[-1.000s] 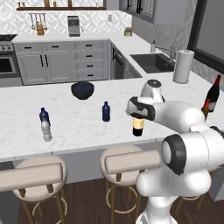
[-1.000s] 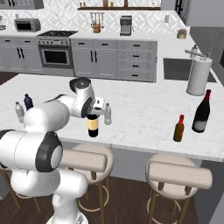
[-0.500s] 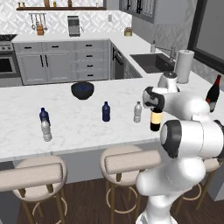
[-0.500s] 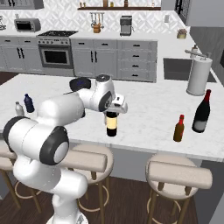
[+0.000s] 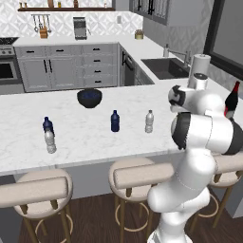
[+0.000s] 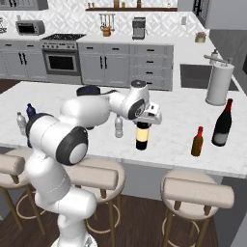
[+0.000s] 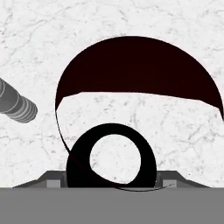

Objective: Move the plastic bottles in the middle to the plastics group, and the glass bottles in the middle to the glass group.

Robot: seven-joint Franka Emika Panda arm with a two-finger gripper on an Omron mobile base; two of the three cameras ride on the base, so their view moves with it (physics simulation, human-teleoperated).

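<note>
Your gripper (image 6: 143, 121) is clamped on the black neck of the tall dark wine bottle (image 6: 141, 137), jaws partly closed around it, and the bottle hangs upright over the white marble tabletop (image 6: 178, 135); from the right base view you cannot tell whether its base touches the marble. In the hand view you look straight down the bottle (image 7: 131, 78), its neck (image 7: 111, 155) ringed between the fingertips. At about 9 o'clock from the held bottle, just beside it, stands the clear-greyish bottle (image 6: 118, 127) with the white cap; the left base view shows it (image 5: 149, 121) with the dark blue bottle (image 5: 114, 120) at its 9 o'clock. Well off toward 3 o'clock from the held bottle stands the glass group: the amber bottle (image 6: 197, 142) and, just beyond it, the red-necked wine bottle (image 6: 222, 124). Far out at 9 o'clock along the tabletop sits the plastics group, a dark blue bottle (image 5: 47, 125) with a clear-greyish one (image 5: 50, 141) close in front of it. A dark bowl (image 5: 89, 98) rests at about 12 o'clock from the middle bottles.
</note>
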